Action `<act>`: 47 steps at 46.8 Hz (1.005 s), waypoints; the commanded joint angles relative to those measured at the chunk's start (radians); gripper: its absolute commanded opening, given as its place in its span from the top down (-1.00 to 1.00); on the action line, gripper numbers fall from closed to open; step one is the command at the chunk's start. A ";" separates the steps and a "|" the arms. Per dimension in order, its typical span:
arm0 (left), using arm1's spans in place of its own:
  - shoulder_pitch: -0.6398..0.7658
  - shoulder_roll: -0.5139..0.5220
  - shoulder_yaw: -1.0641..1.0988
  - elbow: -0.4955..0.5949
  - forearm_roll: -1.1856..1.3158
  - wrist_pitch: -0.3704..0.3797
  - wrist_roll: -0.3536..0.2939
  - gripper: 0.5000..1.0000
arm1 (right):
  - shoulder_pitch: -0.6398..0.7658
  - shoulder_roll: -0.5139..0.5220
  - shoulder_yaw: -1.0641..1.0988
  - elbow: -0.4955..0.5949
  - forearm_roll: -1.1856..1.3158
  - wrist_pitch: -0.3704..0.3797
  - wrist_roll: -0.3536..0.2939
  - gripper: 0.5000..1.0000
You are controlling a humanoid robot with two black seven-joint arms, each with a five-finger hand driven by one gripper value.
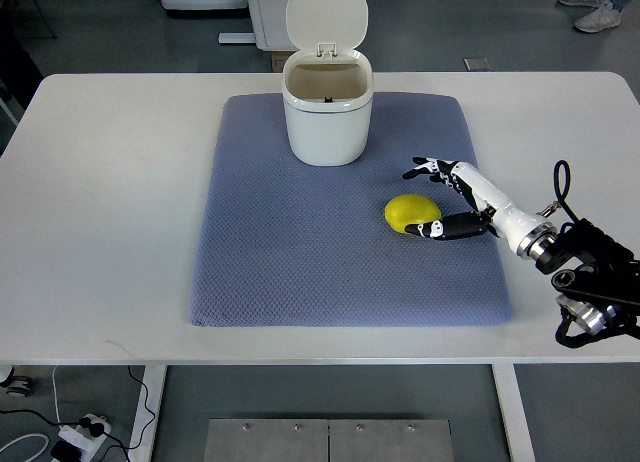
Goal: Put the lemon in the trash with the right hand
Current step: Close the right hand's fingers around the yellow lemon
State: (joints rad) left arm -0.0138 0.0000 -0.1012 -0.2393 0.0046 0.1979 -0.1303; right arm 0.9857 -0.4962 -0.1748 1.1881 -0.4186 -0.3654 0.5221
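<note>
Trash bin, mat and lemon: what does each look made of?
Trash bin: likely plastic, white with a smooth, slightly glossy shell, hinged lid standing open.
Mat: blue-grey, seemingly woven fabric or foam mesh; a fine diamond texture shows and the finish is matte.
Lemon: smooth yellow skin with a soft sheen; real fruit or plastic replica cannot be told.

No legible text, label, brand, number or sign on anything here.

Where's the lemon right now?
The lemon lies on the blue mat's right half, below and right of the open trash bin, with the right hand beside it.
</note>
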 commanded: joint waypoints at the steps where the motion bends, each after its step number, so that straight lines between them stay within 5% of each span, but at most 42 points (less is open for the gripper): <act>1: 0.000 0.000 0.000 0.000 0.000 0.000 0.000 -1.00 | -0.001 0.008 -0.002 -0.010 0.000 0.000 -0.001 -0.71; 47: 0.000 0.000 0.000 0.000 0.000 0.000 0.000 -1.00 | 0.002 0.036 -0.045 -0.044 0.003 -0.006 -0.001 -0.61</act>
State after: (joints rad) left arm -0.0138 0.0000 -0.1013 -0.2393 0.0046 0.1979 -0.1304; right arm 0.9849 -0.4716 -0.2183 1.1442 -0.4156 -0.3712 0.5215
